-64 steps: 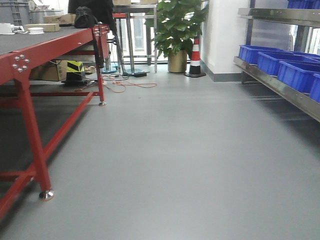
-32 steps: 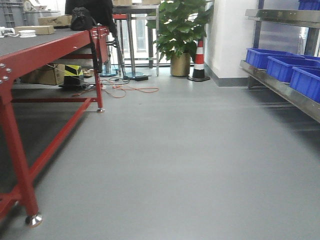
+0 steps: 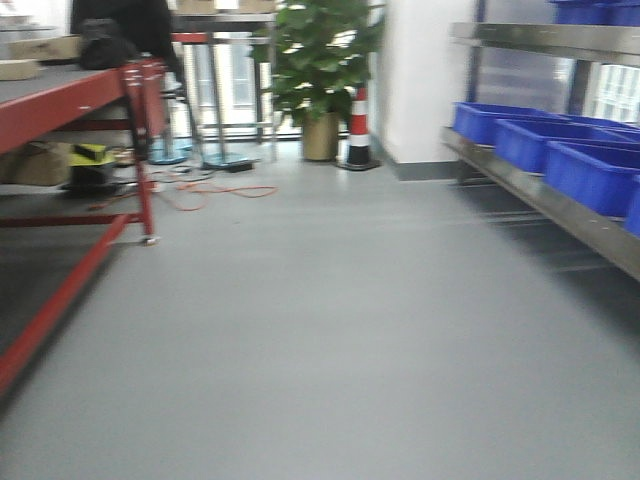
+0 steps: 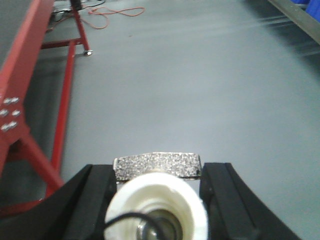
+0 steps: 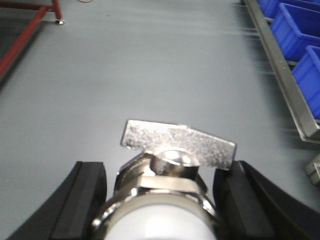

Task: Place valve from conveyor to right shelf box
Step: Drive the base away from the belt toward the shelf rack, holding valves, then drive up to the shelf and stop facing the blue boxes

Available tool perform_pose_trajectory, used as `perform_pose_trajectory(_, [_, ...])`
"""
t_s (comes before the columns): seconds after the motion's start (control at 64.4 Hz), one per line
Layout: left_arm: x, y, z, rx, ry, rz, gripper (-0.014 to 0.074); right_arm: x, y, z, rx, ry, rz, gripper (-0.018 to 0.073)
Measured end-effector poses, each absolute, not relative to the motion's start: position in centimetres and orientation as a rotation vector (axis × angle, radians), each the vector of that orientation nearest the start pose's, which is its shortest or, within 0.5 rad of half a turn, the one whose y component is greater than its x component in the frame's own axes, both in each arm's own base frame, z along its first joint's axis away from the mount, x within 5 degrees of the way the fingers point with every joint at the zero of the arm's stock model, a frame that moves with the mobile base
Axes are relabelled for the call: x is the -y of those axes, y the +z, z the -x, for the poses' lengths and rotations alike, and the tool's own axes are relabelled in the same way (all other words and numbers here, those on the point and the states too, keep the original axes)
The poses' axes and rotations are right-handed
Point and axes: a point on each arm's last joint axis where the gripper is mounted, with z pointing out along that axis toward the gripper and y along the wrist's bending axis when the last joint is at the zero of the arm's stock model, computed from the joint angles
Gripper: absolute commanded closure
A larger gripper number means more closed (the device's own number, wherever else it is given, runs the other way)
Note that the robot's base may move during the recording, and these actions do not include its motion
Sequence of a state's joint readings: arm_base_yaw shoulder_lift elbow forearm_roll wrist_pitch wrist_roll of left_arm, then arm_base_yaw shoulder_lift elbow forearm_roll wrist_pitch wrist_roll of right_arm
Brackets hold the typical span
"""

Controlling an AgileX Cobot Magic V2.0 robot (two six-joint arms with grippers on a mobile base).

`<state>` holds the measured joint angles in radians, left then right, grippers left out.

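Right hand [image 5: 164, 167] clamped on a valve [image 5: 177, 142] — silvery handle and hex collar showing, the lower body cut off by the frame edge. Left hand [image 4: 157, 170] closed around a second valve [image 4: 155, 200], white-capped and also cropped at the bottom. Both hang above the grey floor [image 3: 320, 330]. The front view is smeared — red bench [image 3: 60, 103] on the left, blue bins [image 3: 590, 175] on the shelf [image 3: 540, 197] at right.
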<state>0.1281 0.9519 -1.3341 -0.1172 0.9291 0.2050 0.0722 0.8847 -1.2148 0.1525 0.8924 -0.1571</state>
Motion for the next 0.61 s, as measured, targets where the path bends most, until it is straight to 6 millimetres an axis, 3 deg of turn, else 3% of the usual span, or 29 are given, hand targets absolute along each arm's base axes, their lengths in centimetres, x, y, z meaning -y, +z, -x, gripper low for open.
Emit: perform_pose_trajectory(0.606, [-1.23,46.86,-16.24,-2.023,0.071,-0.066,0.0707,-2.17,44.67,-15.07,-2.028,0.128,0.21,0.0713])
